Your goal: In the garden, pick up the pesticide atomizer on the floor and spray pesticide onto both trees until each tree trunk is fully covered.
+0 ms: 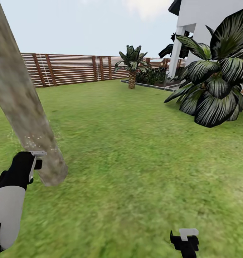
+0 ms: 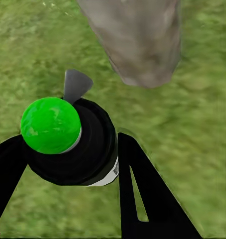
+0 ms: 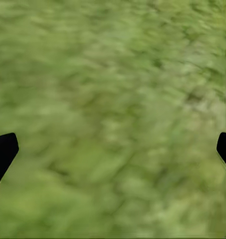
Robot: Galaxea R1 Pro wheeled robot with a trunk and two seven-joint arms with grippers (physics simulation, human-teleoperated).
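A thick mottled grey-brown tree trunk [image 1: 21, 104] rises from the grass floor [image 1: 135, 161] at the left. Fine white spray specks dot its lower part. My left gripper [image 1: 30, 168] is shut on the pesticide atomizer [image 1: 24, 166], a black bottle with a grey nozzle pointing at the trunk's base from close by. The left wrist view shows the atomizer [image 2: 73, 144] with its green round cap between the black fingers [image 2: 142, 189], and the trunk [image 2: 137, 40] just beyond. My right gripper [image 1: 185, 239] hangs low at the right, open over bare grass [image 3: 113, 99].
A broad-leaved bush [image 1: 214, 86] stands at the right in front of a white house [image 1: 207, 21]. A small palm [image 1: 132, 68] and a brown slatted fence [image 1: 71, 68] line the far side of the lawn.
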